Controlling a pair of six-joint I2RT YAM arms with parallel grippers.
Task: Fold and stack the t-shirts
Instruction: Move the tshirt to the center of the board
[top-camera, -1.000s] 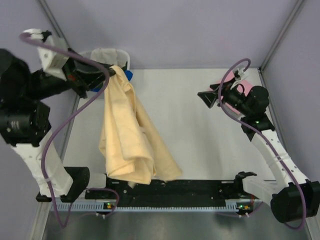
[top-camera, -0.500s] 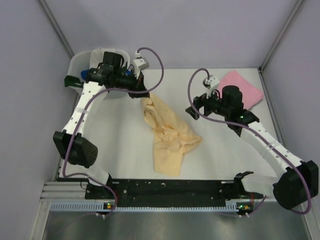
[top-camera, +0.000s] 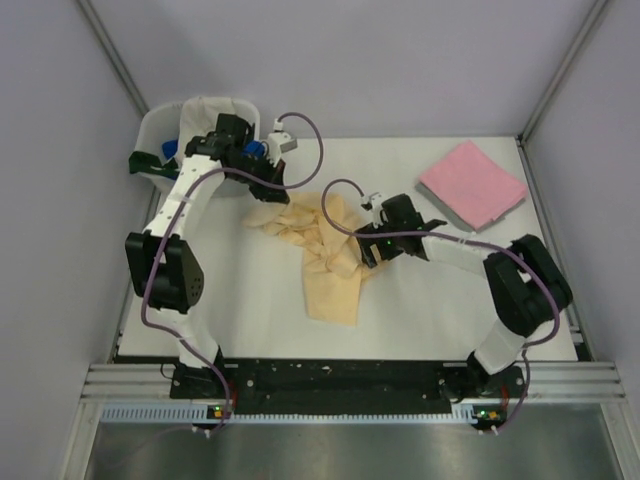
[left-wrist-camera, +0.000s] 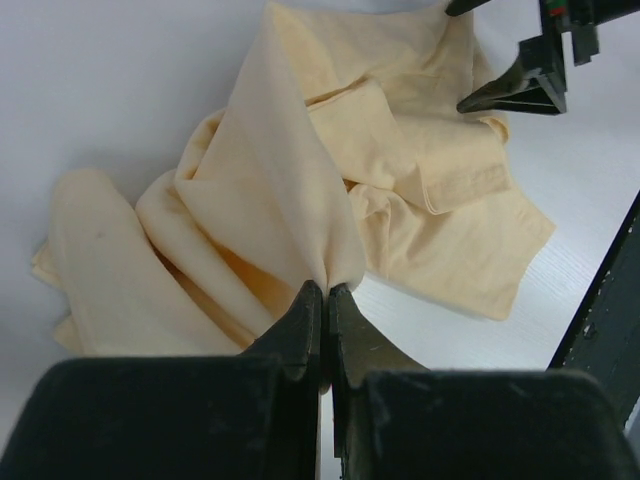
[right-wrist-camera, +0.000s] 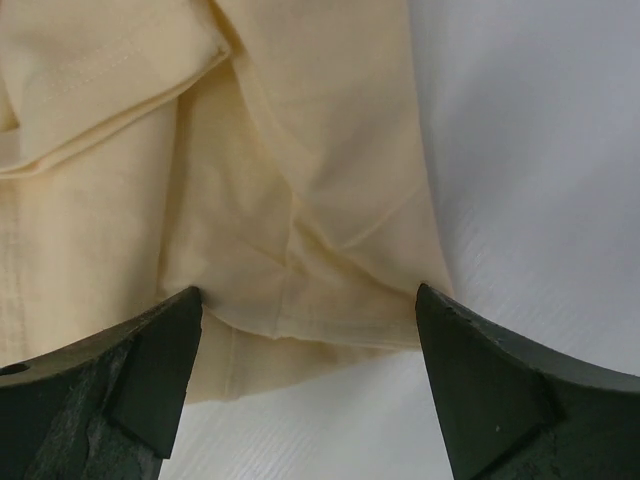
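A pale peach-yellow t-shirt (top-camera: 325, 250) lies crumpled on the white table, left of centre. My left gripper (top-camera: 284, 193) is shut on a raised fold at the shirt's far end; in the left wrist view the jaws (left-wrist-camera: 327, 292) pinch the cloth (left-wrist-camera: 300, 180) tight. My right gripper (top-camera: 366, 250) is open and low at the shirt's right edge. In the right wrist view the gripper (right-wrist-camera: 310, 345) straddles the shirt's hem (right-wrist-camera: 300, 210), with one fingertip (right-wrist-camera: 150, 370) on the left. A folded pink t-shirt (top-camera: 472, 185) lies at the back right.
A white plastic tub (top-camera: 150, 125) stands at the back left corner, with cream cloth draped on it and blue (top-camera: 258, 150) and dark green (top-camera: 140, 160) cloth at its sides. A black rail (top-camera: 330, 378) runs along the table's near edge. Purple cables loop from both wrists.
The left arm has lowered the peach-yellow shirt from hanging high down onto the table, still gripping it. The right gripper has moved left and down to the shirt's right edge.
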